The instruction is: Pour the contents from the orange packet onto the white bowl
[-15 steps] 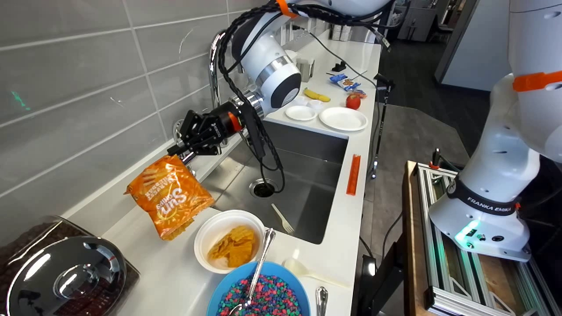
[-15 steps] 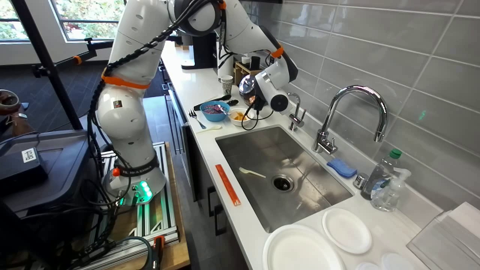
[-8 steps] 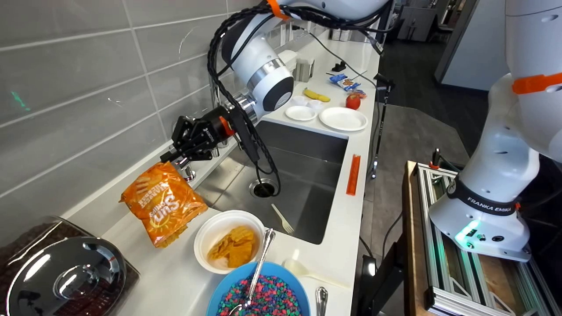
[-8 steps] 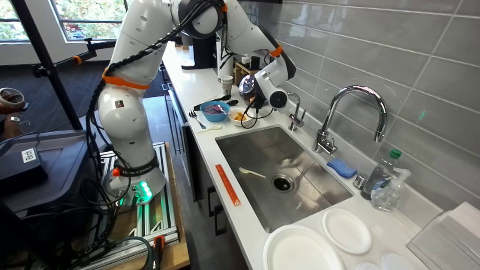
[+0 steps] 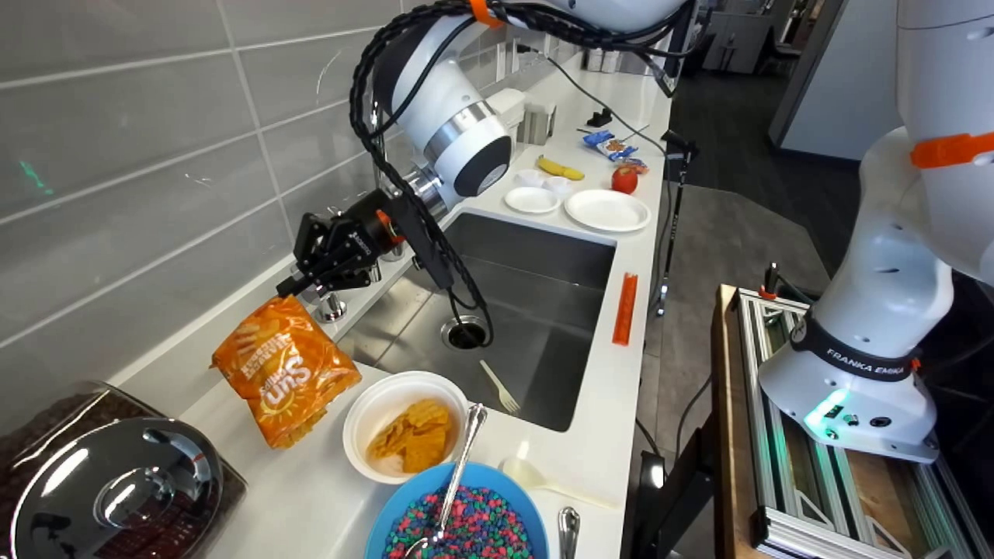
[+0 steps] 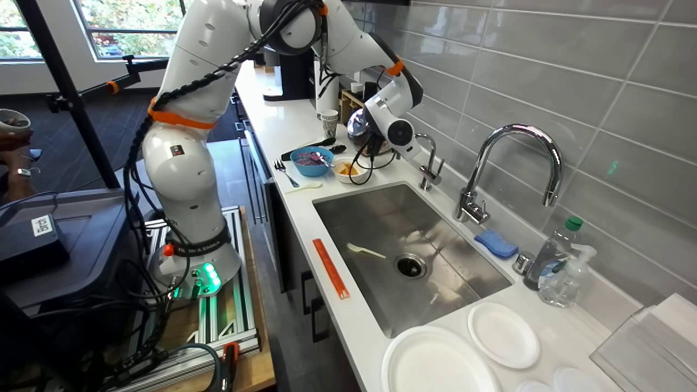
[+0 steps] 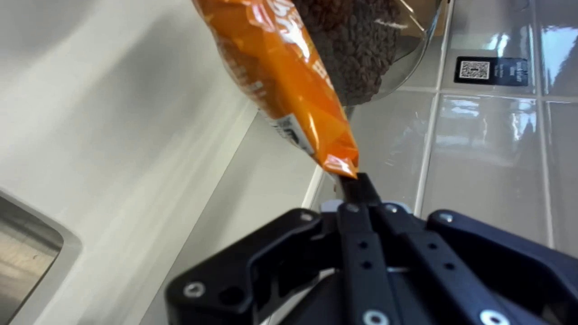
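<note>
The orange packet hangs tilted from my gripper in an exterior view, its lower end down and chips showing at its bottom edge. My gripper is shut on the packet's top corner; in the wrist view the fingertips pinch the orange packet. The white bowl stands on the counter to the right of the packet, with several orange chips in it. The packet is beside the bowl, not over it. The white bowl also shows in an exterior view, where the arm hides the gripper and packet.
A blue bowl with colourful bits and a spoon stands against the white bowl. A glass jar with a shiny lid is at the left, near the packet. The sink, tap and tiled wall are close by.
My gripper and the packet have moved left and down in an exterior view, away from the white bowl. The chips in the bowl look the same.
</note>
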Motion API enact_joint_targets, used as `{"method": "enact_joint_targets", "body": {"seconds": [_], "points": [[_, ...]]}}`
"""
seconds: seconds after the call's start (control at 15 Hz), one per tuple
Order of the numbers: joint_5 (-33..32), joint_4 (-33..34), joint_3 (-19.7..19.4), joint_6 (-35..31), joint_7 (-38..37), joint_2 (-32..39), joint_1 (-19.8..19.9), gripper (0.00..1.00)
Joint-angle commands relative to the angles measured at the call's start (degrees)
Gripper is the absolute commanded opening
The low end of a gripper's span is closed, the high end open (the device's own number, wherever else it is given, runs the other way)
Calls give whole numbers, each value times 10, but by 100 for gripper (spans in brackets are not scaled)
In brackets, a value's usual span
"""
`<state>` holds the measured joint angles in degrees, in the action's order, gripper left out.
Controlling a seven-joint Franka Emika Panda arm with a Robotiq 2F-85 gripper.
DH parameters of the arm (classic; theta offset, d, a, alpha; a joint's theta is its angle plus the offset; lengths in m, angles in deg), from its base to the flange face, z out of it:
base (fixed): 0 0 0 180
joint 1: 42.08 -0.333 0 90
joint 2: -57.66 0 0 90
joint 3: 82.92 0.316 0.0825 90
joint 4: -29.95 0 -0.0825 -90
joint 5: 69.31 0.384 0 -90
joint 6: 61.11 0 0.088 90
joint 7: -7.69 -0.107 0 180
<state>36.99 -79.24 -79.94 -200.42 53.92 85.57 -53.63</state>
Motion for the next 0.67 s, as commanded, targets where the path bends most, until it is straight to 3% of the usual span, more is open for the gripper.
{"method": "enact_joint_targets", "body": {"seconds": [0.0, 0.6], "points": [[-41, 50, 1, -61, -33, 33, -29, 0], [-135, 93, 13, -102, -97, 67, -42, 0]]}}
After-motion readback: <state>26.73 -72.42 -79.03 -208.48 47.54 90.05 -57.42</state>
